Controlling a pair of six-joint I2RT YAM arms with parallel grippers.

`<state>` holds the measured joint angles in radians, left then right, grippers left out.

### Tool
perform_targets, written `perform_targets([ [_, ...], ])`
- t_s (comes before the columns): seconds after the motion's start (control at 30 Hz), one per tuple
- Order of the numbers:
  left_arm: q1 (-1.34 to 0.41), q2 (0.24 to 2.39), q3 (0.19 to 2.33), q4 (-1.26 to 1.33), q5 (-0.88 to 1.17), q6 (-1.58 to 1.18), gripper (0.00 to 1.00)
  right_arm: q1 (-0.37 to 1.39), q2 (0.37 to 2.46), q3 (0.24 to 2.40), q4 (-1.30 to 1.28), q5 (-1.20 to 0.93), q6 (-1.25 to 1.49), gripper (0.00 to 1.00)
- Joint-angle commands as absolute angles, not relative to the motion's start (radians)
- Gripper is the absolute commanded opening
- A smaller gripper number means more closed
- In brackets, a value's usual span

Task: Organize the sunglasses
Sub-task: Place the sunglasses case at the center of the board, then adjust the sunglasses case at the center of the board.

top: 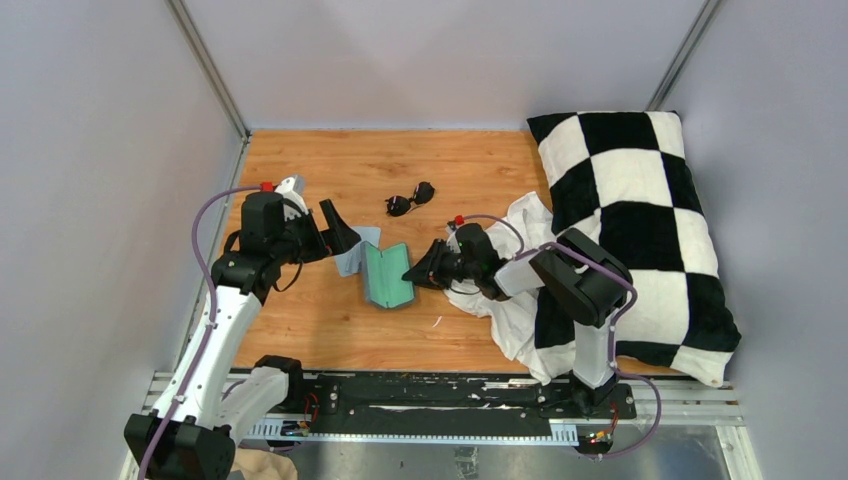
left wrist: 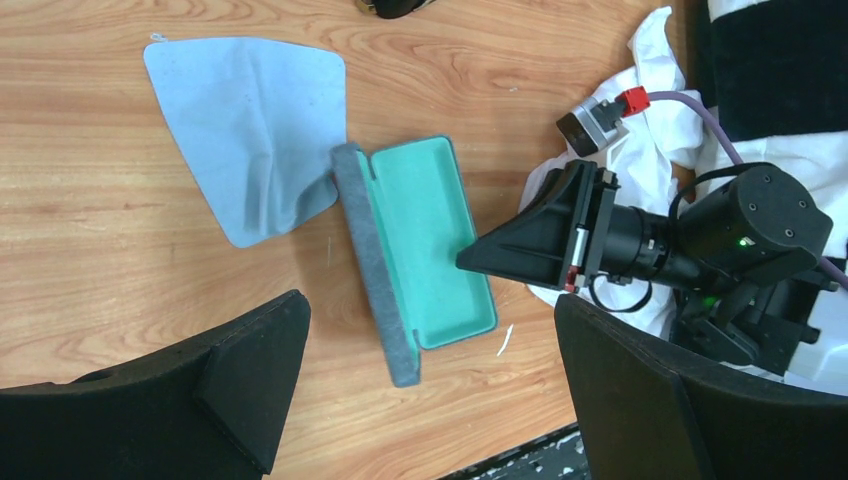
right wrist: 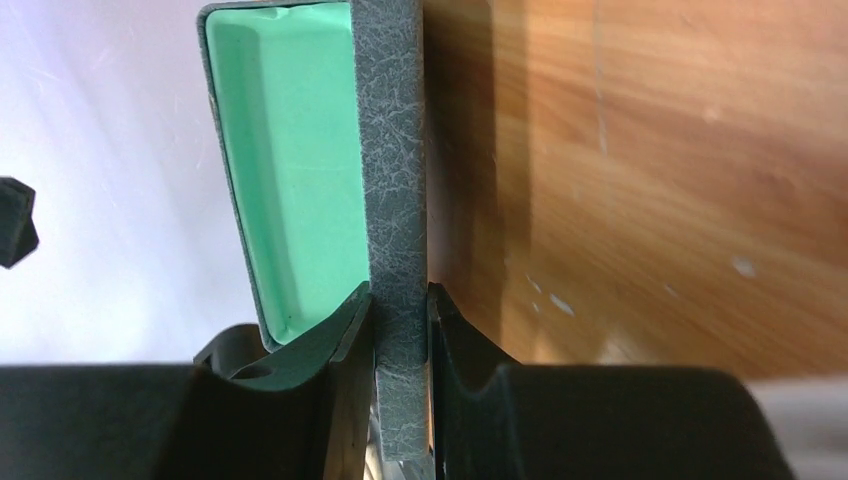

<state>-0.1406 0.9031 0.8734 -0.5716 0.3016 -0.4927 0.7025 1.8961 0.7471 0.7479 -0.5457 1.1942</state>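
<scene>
From above, the sunglasses (top: pixel 410 198) lie beyond the open case (top: pixel 388 275), apart from it. The left wrist view shows the left gripper (left wrist: pixel 430 298) spread wide over the case, with a blue cloth (left wrist: pixel 250 130) touching the case's far side. The right wrist view shows the right gripper (right wrist: pixel 400 305) clamped on the case's wall.

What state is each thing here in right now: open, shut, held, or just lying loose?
sunglasses: lying loose on the table, outside the case, untouched.
case: open, empty, teal inside showing, one wall pinched.
blue cloth: spread out, touching the case.
right gripper: shut on the case wall.
left gripper: open, holding nothing.
pillow: lying flat, untouched.
</scene>
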Motion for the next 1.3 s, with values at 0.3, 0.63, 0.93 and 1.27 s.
perform_targets([
  [0.3, -0.137, 0.912, 0.879, -0.577, 0.288, -0.5, 1.0, 0.776, 2.017, 0.854, 0.704, -0.423, 1.232, 0.09],
  [0.63, -0.137, 0.916, 0.877, -0.576, 0.278, -0.5, 1.0, 0.775, 1.818, 0.908, 0.33, -0.286, 0.986, 0.79],
  [0.93, -0.137, 0.924, 0.861, -0.573, 0.277, -0.492, 1.0, 0.767, 1.563, 1.001, 0.011, -0.114, 0.719, 0.79],
  [1.27, -0.137, 0.944, 0.851, -0.619, 0.165, -0.497, 1.0, 0.769, 1.357, 0.949, -0.138, -0.084, 0.61, 0.71],
])
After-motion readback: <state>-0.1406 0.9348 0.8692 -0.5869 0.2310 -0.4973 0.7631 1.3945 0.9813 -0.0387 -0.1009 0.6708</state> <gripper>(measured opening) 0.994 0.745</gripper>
